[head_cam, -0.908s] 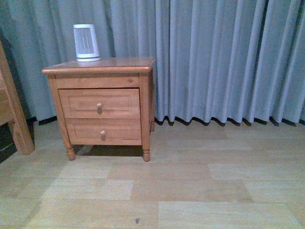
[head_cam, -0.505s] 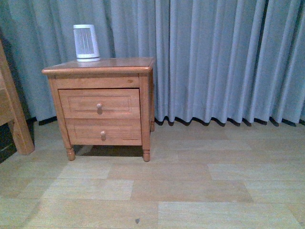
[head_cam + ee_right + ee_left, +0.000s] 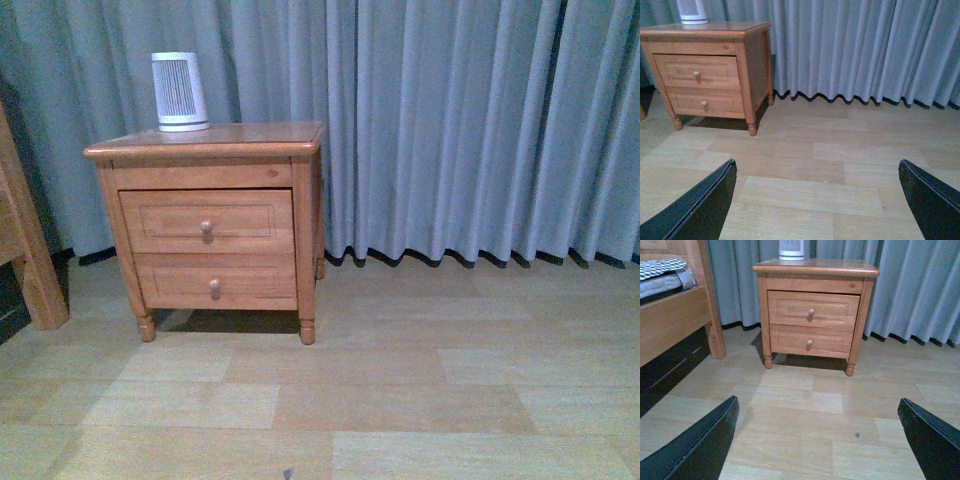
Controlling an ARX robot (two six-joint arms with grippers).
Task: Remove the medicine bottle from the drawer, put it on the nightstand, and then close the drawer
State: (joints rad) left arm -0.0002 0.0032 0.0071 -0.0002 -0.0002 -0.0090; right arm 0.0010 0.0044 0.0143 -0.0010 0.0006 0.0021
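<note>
The left claw point(image 3: 817, 401) and right claw point(image 3: 816, 162) each show two matte black, smooth, wedge-shaped fingers point(image 3: 700, 445) with faintly lighter edges.

Floor point(image 3: 420, 390): carrying the nightstand point(image 3: 250, 135), standing far left.
Nightstand top: bearing 1 white ribbed appliance point(image 3: 178, 90), sitting near its far left corner.

One nightstand point(image 3: 250, 135) at the far left; two drawers in it, one taller-fronted drawer point(image 3: 160, 222) and one shallower drawer point(image 3: 170, 282); two round knobs, upper knob point(image 3: 206, 227) and lower knob point(image 3: 214, 285); three turned feet point(image 3: 307, 331) showing; one white ribbed appliance point(image 3: 178, 90) on top; one bed post point(image 3: 25, 260) at the left edge
</note>
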